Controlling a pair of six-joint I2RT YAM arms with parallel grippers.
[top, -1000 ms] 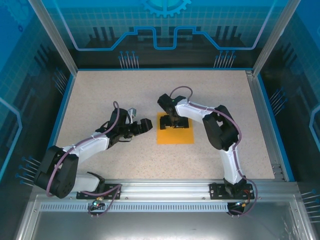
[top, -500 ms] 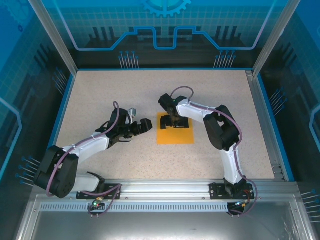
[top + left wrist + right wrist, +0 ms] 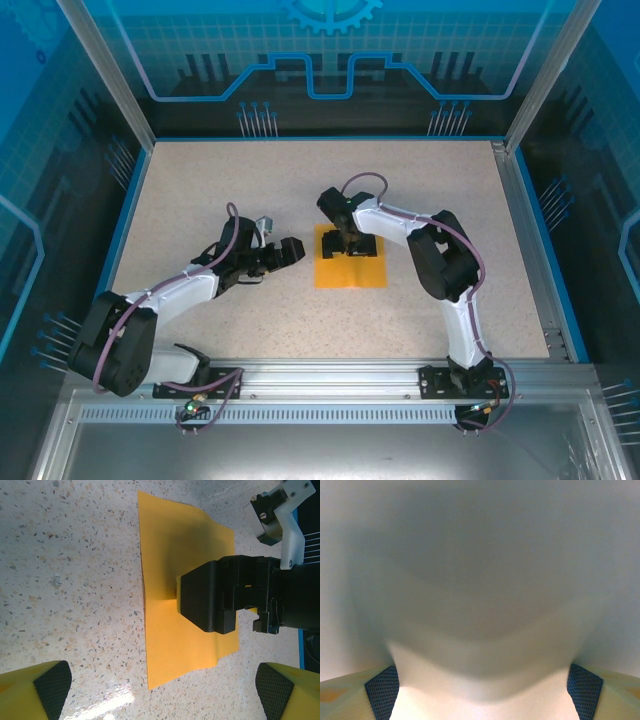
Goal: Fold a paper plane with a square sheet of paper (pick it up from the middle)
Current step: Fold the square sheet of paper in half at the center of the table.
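Note:
The square sheet of paper [image 3: 350, 273] lies orange-yellow on the speckled table, mid-table. My right gripper [image 3: 352, 244] points straight down onto its middle, jaws wide, both pads resting on the sheet. In the right wrist view the paper [image 3: 480, 605] is a close blur that bulges up between the mesh pads [image 3: 382, 687]. A ridge runs across the sheet [image 3: 170, 635] under that black gripper [image 3: 225, 597] in the left wrist view. My left gripper [image 3: 286, 250] stands open just left of the sheet with nothing between its fingers [image 3: 50, 685].
Blue rails [image 3: 130, 200] and metal posts frame the tabletop [image 3: 250, 180]. An aluminium beam [image 3: 330, 375] carrying both arm bases runs along the near edge. Bare table surrounds the sheet on every side.
The right jaws have drawn in slightly on the sheet, which looks a little narrower and humped. Neither arm has shifted.

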